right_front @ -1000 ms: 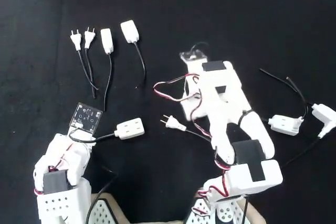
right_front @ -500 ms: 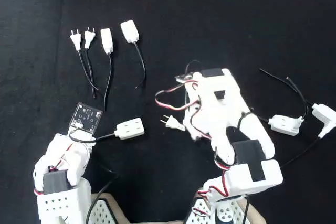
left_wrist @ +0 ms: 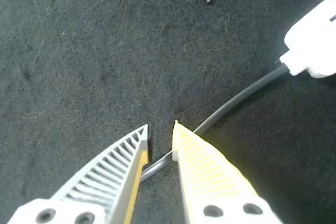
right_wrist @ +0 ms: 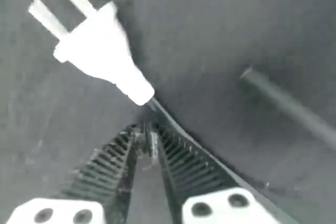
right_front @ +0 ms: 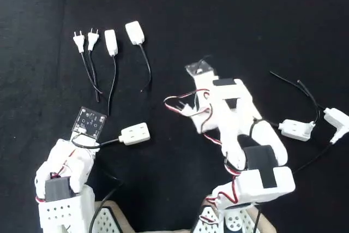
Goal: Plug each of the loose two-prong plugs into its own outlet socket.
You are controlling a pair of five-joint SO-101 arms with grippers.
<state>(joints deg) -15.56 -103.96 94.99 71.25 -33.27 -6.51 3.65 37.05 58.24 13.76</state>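
My right gripper [right_wrist: 149,140] is shut on the black cable just behind a white two-prong plug [right_wrist: 97,51]. In the high view this plug [right_front: 187,109] sits at the table's middle beside the right gripper [right_front: 193,115]. My left gripper [left_wrist: 161,128] is slightly open over the black cable [left_wrist: 236,100] of a white outlet socket [left_wrist: 315,43]. From above, that socket [right_front: 134,133] lies just right of the left gripper [right_front: 87,135]. Two more plugs [right_front: 85,40] and two sockets [right_front: 122,37] lie in a row at the far left.
A further socket [right_front: 296,129] and a white plug [right_front: 335,118] with looping black cables lie at the right edge. Red and white servo wires [right_front: 180,102] hang off the right arm. A black cloth [right_front: 245,20] covers the table.
The right arm came down over the loose plug in the middle, shut on its cable, and carried the plug a little farther from the table's front. The left arm kept still.
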